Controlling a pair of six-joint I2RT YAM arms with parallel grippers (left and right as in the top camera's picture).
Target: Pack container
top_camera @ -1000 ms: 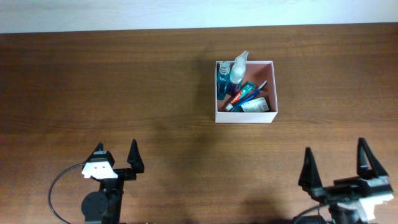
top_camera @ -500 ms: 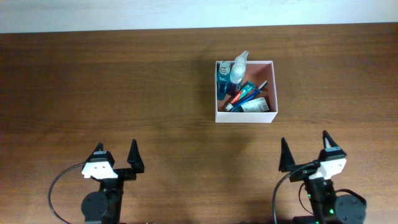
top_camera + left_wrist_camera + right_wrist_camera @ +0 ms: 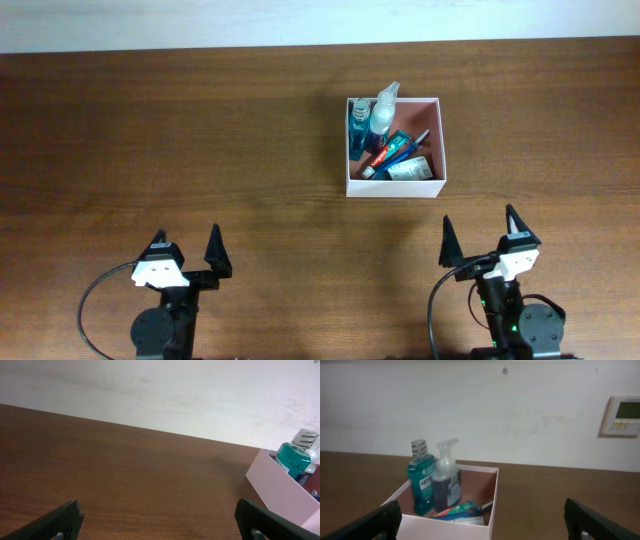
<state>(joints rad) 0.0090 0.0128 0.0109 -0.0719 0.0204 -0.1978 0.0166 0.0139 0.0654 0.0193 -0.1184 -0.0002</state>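
The container (image 3: 395, 187), a square white-walled box with a pinkish inside, stands on the brown table right of centre, toward the back. In it stand a teal mouthwash bottle (image 3: 357, 128) and a clear pump bottle (image 3: 383, 112). A toothpaste tube (image 3: 392, 152) and a small carton (image 3: 410, 170) lie beside them. My right gripper (image 3: 480, 232) is open and empty at the front, just right of the container (image 3: 440, 527), which the right wrist view faces. My left gripper (image 3: 187, 250) is open and empty at the front left. The left wrist view catches a container wall (image 3: 280, 487) and the mouthwash bottle at its right edge.
Bare brown tabletop (image 3: 200, 130) lies between both grippers and the box. A pale wall (image 3: 520, 410) runs behind the table's far edge, with a small wall panel (image 3: 621, 415) at the right.
The right arm has swung left from the front right corner and now points at the box. Its jaws stayed open. The left arm and the box's contents have not moved.
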